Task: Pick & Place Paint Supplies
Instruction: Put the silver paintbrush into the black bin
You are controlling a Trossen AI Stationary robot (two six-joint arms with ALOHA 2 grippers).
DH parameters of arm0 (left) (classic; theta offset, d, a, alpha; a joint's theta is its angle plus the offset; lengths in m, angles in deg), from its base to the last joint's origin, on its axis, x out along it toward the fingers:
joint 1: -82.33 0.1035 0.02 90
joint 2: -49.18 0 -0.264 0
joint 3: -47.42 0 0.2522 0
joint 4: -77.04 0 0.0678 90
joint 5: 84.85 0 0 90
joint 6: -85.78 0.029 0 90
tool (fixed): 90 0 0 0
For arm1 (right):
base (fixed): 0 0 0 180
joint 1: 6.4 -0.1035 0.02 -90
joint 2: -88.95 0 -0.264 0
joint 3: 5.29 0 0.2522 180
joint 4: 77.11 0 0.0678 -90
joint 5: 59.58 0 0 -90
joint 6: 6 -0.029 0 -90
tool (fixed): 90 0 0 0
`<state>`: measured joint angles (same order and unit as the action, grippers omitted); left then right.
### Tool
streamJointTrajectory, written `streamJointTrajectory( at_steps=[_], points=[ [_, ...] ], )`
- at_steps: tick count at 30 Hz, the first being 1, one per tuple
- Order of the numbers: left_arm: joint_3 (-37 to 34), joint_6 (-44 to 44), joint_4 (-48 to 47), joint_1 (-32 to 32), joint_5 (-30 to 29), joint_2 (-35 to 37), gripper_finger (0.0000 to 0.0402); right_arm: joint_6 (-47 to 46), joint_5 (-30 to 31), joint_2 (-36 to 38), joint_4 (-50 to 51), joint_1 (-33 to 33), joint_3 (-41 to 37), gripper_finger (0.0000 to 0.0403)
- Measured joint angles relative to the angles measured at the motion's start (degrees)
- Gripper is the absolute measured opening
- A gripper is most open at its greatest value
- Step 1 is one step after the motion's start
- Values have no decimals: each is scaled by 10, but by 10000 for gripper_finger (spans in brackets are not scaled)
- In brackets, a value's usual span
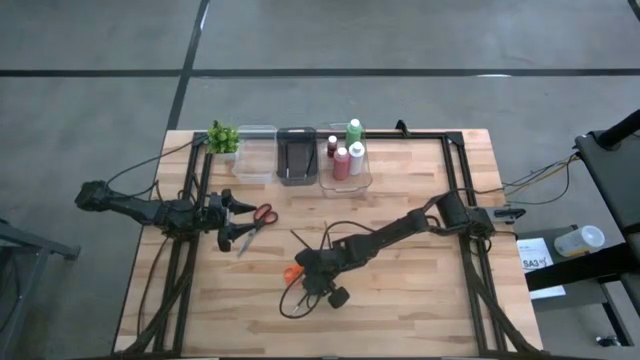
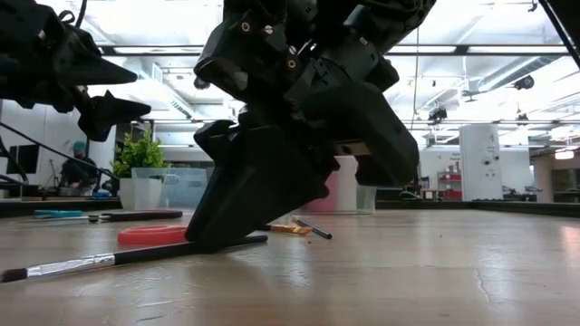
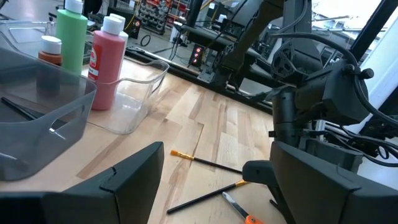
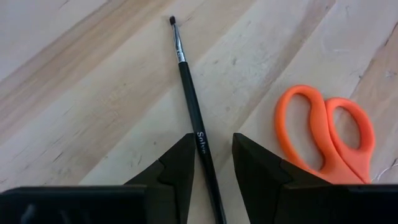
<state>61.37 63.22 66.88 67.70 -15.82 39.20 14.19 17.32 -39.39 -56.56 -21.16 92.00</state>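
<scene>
Right claw down astride a dark brush, fingers apart, in wrist and low views; left claw agape.

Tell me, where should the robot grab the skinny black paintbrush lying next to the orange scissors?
Grip the paintbrush on its long black handle, not the silver collar or bristle tip. It lies flat on the wooden table, so come straight down from above with a finger on either side. The right tool already straddles the handle that way, clear of the orange scissors beside it.

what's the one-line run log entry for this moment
right gripper: down at table, fingers astride black paintbrush | orange scissors: beside it | left gripper: open, above red scissors
</scene>
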Motion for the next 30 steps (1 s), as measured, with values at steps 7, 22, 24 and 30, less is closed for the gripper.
streamJointTrajectory(
  at_steps=[7, 22, 24, 30],
  points=[
    [0, 0, 0, 0, 0, 0, 303, -1, -2, 0, 6, -2, -1, 73],
    [0, 0, 0, 0, 0, 0, 303, -20, -4, 1, 7, -3, -1, 14],
    [0, 0, 0, 0, 0, 0, 303, -20, -3, 3, 8, -4, 1, 14],
    [0, 0, 0, 0, 0, 0, 303, -22, 3, 19, 20, -3, 5, 13]
  ],
)
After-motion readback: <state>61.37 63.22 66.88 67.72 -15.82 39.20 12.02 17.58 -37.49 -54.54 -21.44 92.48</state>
